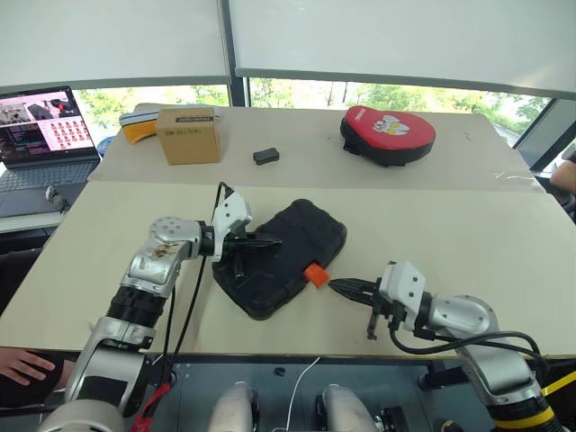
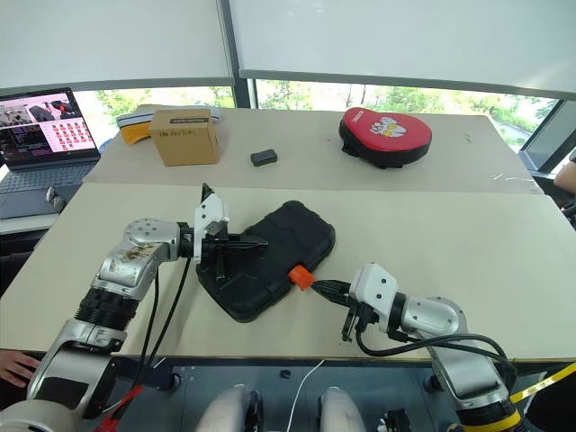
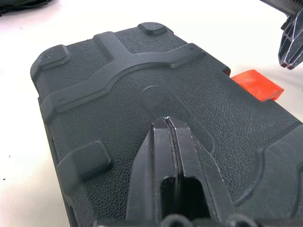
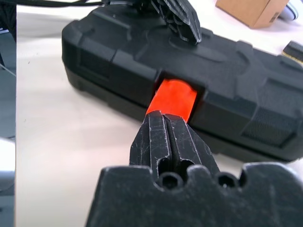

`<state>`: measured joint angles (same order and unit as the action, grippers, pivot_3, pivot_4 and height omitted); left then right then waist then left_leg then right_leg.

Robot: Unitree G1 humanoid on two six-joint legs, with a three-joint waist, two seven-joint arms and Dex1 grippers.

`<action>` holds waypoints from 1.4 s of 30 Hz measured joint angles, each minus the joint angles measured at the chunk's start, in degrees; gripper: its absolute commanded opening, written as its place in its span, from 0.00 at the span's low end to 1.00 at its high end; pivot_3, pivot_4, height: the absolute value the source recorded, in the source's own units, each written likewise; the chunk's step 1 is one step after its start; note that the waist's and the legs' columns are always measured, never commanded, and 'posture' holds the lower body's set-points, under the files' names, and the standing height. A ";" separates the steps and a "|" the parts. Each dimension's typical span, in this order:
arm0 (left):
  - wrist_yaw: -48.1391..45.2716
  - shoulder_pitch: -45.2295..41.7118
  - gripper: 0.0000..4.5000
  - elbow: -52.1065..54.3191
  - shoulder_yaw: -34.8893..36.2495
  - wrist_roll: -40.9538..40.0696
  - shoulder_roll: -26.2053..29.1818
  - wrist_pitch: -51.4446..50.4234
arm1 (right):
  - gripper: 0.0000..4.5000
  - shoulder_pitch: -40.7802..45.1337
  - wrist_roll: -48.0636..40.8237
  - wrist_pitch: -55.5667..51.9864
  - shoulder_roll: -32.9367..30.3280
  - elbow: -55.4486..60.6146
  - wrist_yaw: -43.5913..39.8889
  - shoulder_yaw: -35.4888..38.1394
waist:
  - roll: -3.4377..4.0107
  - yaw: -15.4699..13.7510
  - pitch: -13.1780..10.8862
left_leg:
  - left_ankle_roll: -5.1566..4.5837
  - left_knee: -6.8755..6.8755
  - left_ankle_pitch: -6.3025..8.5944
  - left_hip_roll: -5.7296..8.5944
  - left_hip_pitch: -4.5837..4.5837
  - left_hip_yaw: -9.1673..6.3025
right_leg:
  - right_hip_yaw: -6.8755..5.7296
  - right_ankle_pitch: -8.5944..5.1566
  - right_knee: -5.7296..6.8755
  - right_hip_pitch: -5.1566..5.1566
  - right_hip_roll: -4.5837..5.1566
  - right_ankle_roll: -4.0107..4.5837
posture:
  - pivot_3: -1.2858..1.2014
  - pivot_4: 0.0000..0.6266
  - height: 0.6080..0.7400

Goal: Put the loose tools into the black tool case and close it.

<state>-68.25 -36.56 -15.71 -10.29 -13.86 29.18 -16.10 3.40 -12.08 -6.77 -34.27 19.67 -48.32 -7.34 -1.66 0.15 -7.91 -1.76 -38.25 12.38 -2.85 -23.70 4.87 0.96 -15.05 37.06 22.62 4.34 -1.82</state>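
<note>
The black textured plastic clamshell tool case [image 1: 281, 256] sits lid-down in the middle of the near table, so it looks like they're at the latching step. The left gripper [image 1: 270, 241], clenched and empty, presses on the lid. The right gripper [image 1: 342, 286], also pinched shut on nothing, noses the small orange latch [image 1: 315, 274], which probably still needs a firm push flush.

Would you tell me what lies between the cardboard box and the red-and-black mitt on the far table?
A small black block lies between the cardboard box and the mitt, otherwise bare tabletop, in the left eye view.
</note>
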 measured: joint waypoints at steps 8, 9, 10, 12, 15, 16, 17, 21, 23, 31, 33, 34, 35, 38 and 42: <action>-0.03 0.11 0.00 0.42 0.07 0.17 -0.12 -0.39 | 0.00 2.83 4.64 1.83 2.43 -6.59 0.68 -3.69 | 0.01 -0.03 0.01 | 0.00 0.02 0.00 0.00 0.00 0.00 | -0.01 -0.01 0.00 0.00 0.00 0.01 | 0.52 0.24 1.00; -0.02 0.12 0.00 0.45 0.08 0.17 -0.12 -0.44 | 0.00 2.98 4.89 2.08 2.65 -7.18 0.75 -3.72 | 0.01 -0.02 0.01 | 0.00 0.01 0.00 0.00 -0.01 0.00 | -0.01 -0.01 0.00 0.00 0.00 0.01 | 0.52 0.24 1.00; -0.02 0.13 0.00 0.49 0.09 0.18 -0.11 -0.53 | 0.00 3.21 5.28 2.61 3.05 -8.03 0.80 -3.86 | 0.01 -0.01 0.01 | 0.00 0.02 0.00 0.00 0.00 0.00 | -0.01 -0.01 0.00 0.00 0.00 0.01 | 0.52 0.24 1.00; -0.02 0.14 0.00 0.61 0.11 0.20 -0.07 -0.81 | 0.00 3.71 6.01 3.40 3.75 -9.35 0.85 -4.43 | 0.01 0.03 0.01 | 0.00 0.02 0.00 0.00 0.00 0.00 | -0.01 -0.01 0.00 0.00 0.00 0.01 | 0.52 0.24 1.00; 0.02 0.16 0.00 0.98 0.13 0.21 -0.02 -1.42 | 0.00 3.85 6.41 4.54 4.64 -10.58 0.87 -4.96 | 0.02 0.04 0.01 | 0.00 0.02 0.00 0.00 -0.01 -0.01 | -0.01 -0.01 0.00 0.01 0.00 0.01 | 0.52 0.24 1.00; 0.04 0.21 0.00 1.12 0.13 0.21 0.02 -1.50 | 0.00 3.85 6.44 5.04 4.87 -10.83 0.87 -5.03 | 0.01 0.06 0.00 | 0.00 0.02 0.00 0.00 -0.01 -0.01 | -0.01 -0.01 0.00 0.01 0.00 0.01 | 0.52 0.24 1.00; 0.04 0.28 0.00 1.20 0.13 0.22 0.05 -1.53 | 0.00 3.85 6.47 5.32 5.01 -11.04 0.89 -5.03 | 0.01 0.08 0.01 | 0.00 0.02 0.00 -0.01 -0.01 -0.01 | -0.01 -0.01 0.00 0.01 0.00 0.01 | 0.52 0.24 1.00; 0.03 0.50 0.00 1.45 0.22 0.22 0.32 -1.82 | 0.00 3.70 6.20 6.60 6.15 -11.82 0.89 -4.75 | 0.02 0.39 0.00 | 0.00 0.04 0.00 -0.02 0.00 -0.02 | -0.02 -0.01 0.01 0.02 -0.01 0.01 | 0.52 0.24 1.00; 0.04 0.53 0.00 1.49 0.25 0.22 0.32 -1.85 | 0.00 3.08 5.89 7.38 6.68 -11.82 0.87 -4.25 | 0.01 0.44 0.00 | 0.00 0.04 0.00 -0.02 -0.01 -0.03 | -0.02 -0.01 0.01 0.02 -0.01 0.01 | 0.52 0.24 1.00; 0.06 0.58 0.00 1.40 0.28 0.30 0.42 -1.84 | 0.00 2.19 4.02 7.93 8.51 -11.44 1.10 -2.92 | 0.02 0.57 0.00 | 0.00 0.05 0.00 -0.02 0.03 -0.04 | -0.01 -0.01 0.03 0.02 -0.01 0.01 | 0.52 0.24 1.00; 0.05 0.57 0.00 1.41 0.21 0.32 0.39 -1.84 | 0.00 2.29 4.07 8.01 8.90 -11.43 1.42 -2.95 | 0.02 0.56 0.00 | 0.00 0.05 0.00 -0.02 0.04 -0.04 | -0.01 -0.01 0.03 0.00 -0.01 0.01 | 0.52 0.24 1.00; 0.05 0.57 0.00 1.42 0.17 0.33 0.34 -1.84 | 0.00 2.41 4.07 8.02 8.94 -11.43 1.52 -3.00 | 0.02 0.54 0.01 | 0.00 0.05 0.00 -0.02 0.05 -0.04 | -0.01 -0.01 0.02 0.00 0.00 0.01 | 0.52 0.24 1.00; 0.05 0.56 0.00 1.44 0.14 0.33 0.27 -1.83 | 0.00 2.51 4.10 8.00 8.93 -11.25 1.73 -3.01 | 0.02 0.51 0.01 | 0.00 0.05 0.00 -0.02 0.04 -0.05 | -0.01 -0.01 0.02 0.00 0.01 0.01 | 0.52 0.24 1.00; 0.03 0.55 0.00 1.44 0.08 0.33 0.22 -1.82 | 0.00 2.21 4.01 7.23 8.29 -10.21 2.02 -2.99 | 0.03 0.50 0.01 | 0.00 0.05 0.00 -0.01 0.04 -0.05 | 0.00 -0.01 0.02 0.00 0.02 0.01 | 0.52 0.24 1.00; 0.03 0.55 0.00 1.40 0.08 0.37 0.16 -1.82 | 0.00 2.13 4.01 4.85 6.96 -8.95 2.12 -2.95 | 0.03 0.49 0.01 | 0.00 0.06 0.00 -0.02 0.07 -0.05 | -0.01 -0.01 0.01 -0.02 0.02 0.02 | 0.52 0.24 1.00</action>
<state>-68.22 -36.01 -14.31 -10.20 -13.49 29.34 -17.92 5.53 -8.07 -1.93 -27.31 10.72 -46.20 -10.28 -1.64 0.65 -7.90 -1.76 -38.20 12.38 -2.86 -23.63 4.82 0.96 -15.07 37.08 22.60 4.36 -1.80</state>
